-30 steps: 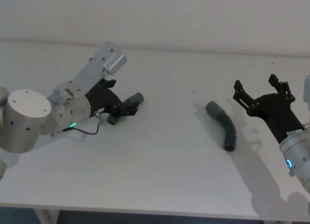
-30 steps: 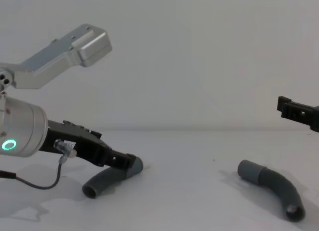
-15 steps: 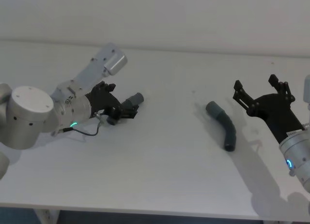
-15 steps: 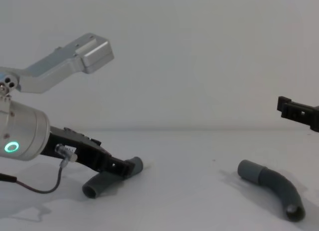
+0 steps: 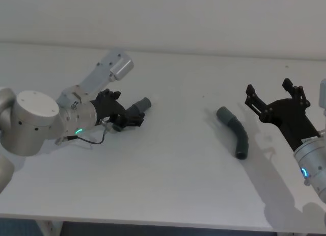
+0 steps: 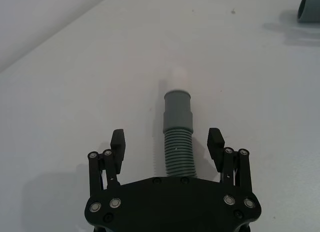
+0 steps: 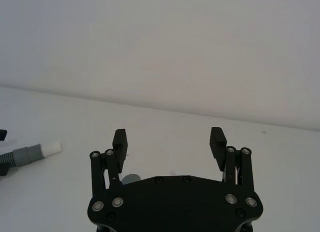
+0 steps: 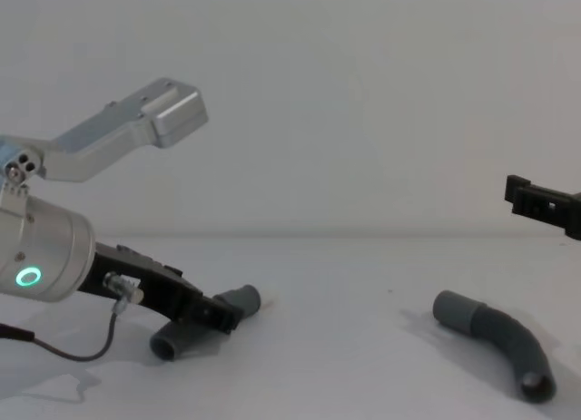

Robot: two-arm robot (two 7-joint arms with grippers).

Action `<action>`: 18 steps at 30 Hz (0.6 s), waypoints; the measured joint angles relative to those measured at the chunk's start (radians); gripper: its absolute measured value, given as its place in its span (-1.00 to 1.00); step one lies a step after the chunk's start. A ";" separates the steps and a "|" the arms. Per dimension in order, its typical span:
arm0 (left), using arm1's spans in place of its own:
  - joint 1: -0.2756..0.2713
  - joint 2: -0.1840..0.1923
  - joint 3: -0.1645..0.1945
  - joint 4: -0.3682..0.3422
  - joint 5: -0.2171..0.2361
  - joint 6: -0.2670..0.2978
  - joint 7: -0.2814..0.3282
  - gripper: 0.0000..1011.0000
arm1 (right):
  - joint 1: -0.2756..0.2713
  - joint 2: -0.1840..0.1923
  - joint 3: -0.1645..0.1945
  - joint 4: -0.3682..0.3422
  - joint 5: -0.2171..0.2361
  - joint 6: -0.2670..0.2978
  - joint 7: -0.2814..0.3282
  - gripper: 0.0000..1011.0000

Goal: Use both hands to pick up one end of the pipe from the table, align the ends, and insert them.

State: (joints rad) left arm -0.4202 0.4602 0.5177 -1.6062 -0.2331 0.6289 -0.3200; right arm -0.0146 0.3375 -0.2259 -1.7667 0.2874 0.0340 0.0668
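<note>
- Left gripper [image 6: 166, 137], black angular plastic on a silver cylindrical wrist with a green ring light: low over the left of the plain white table [image 5: 178, 185]. Jaws are wide open, straddling the hose and gripping nothing.
- Left hose piece [image 6: 177, 142], dark grey, ribbed and curved: lies on the table. Its long axis runs straight out from the left gripper's palm, and its smooth lighter grey cuff [image 6: 178, 109] and white tip [image 7: 50, 149] point away, toward the table's middle.
- Right gripper [image 5: 268, 88], black angular plastic: raised above the table's right side, jaws spread wide and empty.
- Right hose piece [image 5: 235, 131], dark grey and curved: lies on the table, apart from the right gripper and on its inward side. Cuff [image 5: 223, 113] is at the far end, ribbed mouth nearer the robot.
- Judgement: each arm is nearest its own piece; the left needs only to close.
</note>
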 joint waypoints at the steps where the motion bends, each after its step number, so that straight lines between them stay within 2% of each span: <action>1: 0.000 -0.001 0.000 0.002 0.000 0.001 -0.001 0.98 | 0.000 0.000 0.000 0.000 0.000 0.000 0.000 0.98; 18: -0.020 -0.025 0.000 0.053 0.005 0.004 -0.030 0.98 | 0.000 0.000 0.000 0.000 0.000 0.000 0.000 0.98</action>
State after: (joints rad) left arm -0.4407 0.4352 0.5173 -1.5537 -0.2277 0.6331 -0.3500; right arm -0.0146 0.3375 -0.2258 -1.7667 0.2874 0.0341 0.0668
